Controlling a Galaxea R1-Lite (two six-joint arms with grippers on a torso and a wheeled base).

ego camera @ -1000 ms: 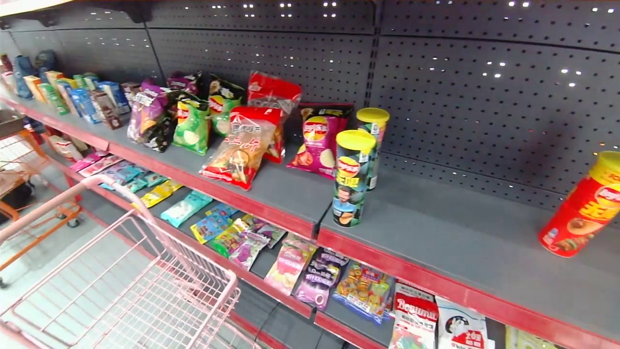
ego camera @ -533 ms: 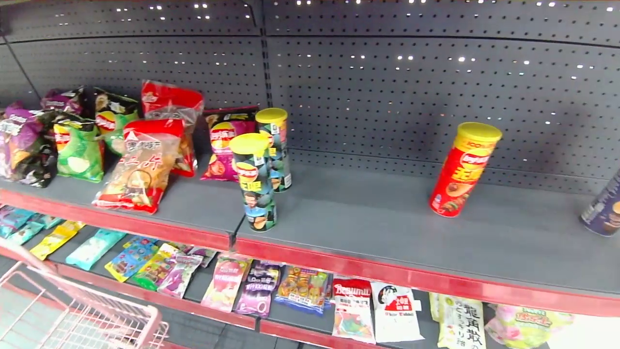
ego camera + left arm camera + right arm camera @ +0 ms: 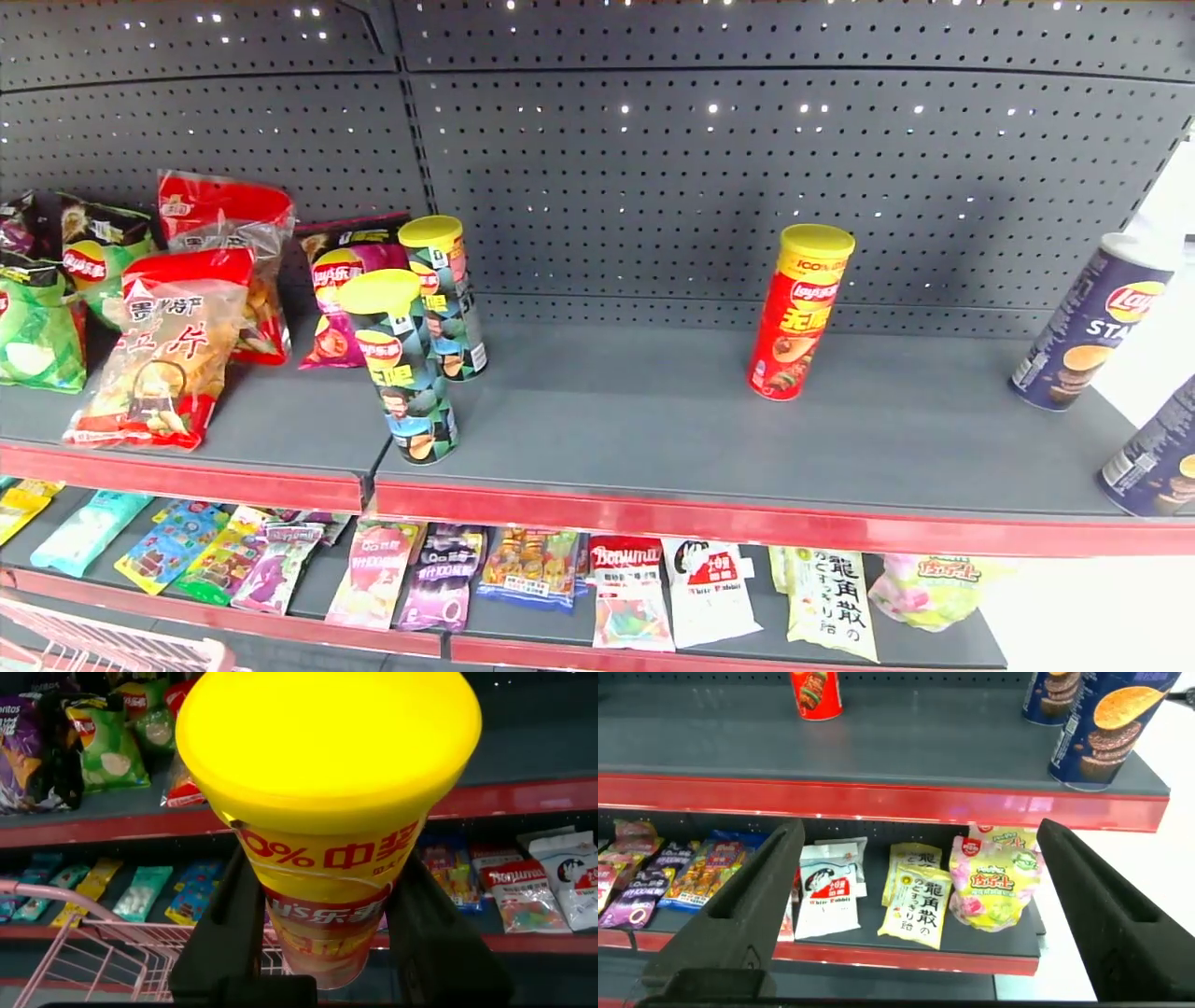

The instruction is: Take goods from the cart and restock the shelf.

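My left gripper [image 3: 329, 873] is shut on a red chip can with a yellow lid [image 3: 327, 784], held upright in front of the shelves, above the pink cart [image 3: 103, 952]. My right gripper [image 3: 920, 831] is open with nothing between its fingers, level with the lower shelf of snack packets [image 3: 915, 896]. On the grey shelf board [image 3: 653, 420] a matching red can [image 3: 798, 313] stands alone near the middle. Two green-patterned cans [image 3: 401, 373] stand left of it, and two dark blue cans [image 3: 1088, 322] stand at the right end.
Chip bags [image 3: 168, 355] lie at the left of the grey shelf. Bare board stretches between the green-patterned cans and the red can, and between the red can and the blue ones. A corner of the pink cart [image 3: 112, 644] sits at the lower left.
The head view has swung to the right: the cart has slid almost out of the picture and the blue cans have come in. Nothing on the shelf itself has moved.
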